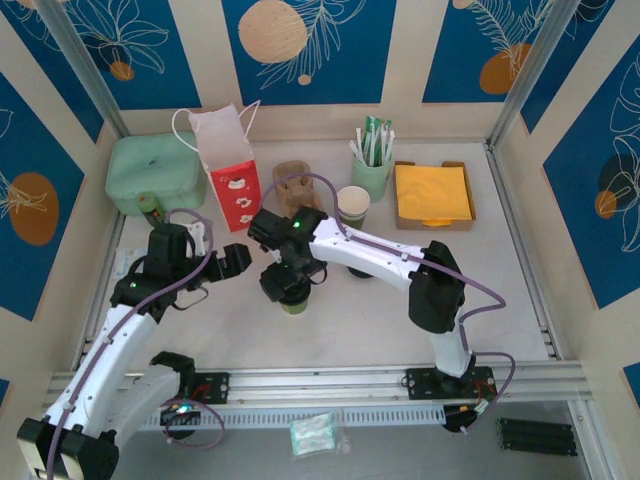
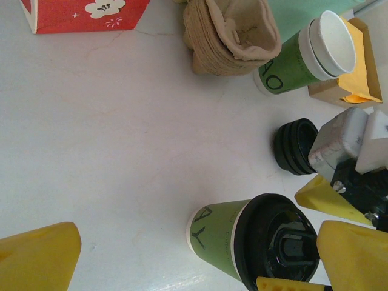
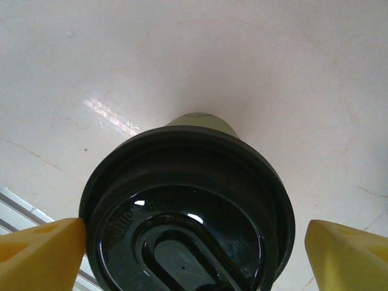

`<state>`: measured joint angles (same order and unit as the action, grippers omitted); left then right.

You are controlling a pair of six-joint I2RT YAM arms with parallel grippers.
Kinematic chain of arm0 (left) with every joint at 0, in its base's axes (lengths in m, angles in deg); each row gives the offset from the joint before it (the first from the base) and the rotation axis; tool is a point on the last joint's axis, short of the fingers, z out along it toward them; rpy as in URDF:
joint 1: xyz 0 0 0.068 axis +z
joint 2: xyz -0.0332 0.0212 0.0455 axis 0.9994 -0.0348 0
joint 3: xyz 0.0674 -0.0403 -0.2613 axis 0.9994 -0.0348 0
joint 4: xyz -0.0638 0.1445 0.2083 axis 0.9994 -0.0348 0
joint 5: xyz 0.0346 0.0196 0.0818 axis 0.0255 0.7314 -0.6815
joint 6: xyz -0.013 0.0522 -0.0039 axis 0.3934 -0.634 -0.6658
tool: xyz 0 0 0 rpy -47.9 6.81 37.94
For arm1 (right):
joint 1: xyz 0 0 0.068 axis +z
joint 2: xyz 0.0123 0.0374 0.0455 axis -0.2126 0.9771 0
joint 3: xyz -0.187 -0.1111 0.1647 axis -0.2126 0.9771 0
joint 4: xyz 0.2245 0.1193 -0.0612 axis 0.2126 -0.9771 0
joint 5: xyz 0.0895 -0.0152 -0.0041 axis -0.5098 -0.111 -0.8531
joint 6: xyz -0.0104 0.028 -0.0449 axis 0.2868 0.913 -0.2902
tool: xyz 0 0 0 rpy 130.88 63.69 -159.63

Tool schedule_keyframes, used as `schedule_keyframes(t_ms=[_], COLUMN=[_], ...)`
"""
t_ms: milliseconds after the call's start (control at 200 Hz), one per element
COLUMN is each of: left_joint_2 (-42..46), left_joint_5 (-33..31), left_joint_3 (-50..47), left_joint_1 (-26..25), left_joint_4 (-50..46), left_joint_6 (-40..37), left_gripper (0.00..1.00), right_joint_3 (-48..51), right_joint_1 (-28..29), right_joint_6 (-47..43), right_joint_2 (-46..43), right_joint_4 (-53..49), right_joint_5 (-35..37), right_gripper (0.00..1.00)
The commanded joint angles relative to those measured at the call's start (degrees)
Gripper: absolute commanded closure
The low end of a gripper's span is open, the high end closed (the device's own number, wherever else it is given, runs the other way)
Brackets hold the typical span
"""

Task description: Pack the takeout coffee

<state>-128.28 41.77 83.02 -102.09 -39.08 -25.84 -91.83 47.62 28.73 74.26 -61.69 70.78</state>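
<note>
The upright takeout coffee [image 3: 188,206] stands directly beneath the open right end effector [image 3: 194,251], between its fingers; the open left end effector [image 1: 232,262] hovers beside it.

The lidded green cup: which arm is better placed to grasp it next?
Probably the right. The right gripper hangs open directly over the lidded green cup, one finger on each side of its black lid. The left gripper, also open, stands off to the side, apart from the cup.
</note>
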Motion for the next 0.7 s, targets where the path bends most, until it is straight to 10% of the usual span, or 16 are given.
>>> schedule_keyframes(t_ms=[0, 695], left_joint_2=[1.1, 1.6], left_joint_5=[1.4, 2.6], left_joint_3=[-0.6, 1.5], left_joint_1=[0.7, 0.8], left_joint_4=[-0.6, -1.1], left_joint_6=[-0.5, -0.2], left_gripper=[0.01, 0.01], right_joint_3=[1.2, 2.8], right_joint_1=[0.5, 0.8], right_joint_6=[0.2, 1.2], right_joint_2=[1.0, -3.9], right_joint_4=[0.0, 0.2], right_joint_5=[-1.3, 1.0], right_gripper=[0.09, 0.31])
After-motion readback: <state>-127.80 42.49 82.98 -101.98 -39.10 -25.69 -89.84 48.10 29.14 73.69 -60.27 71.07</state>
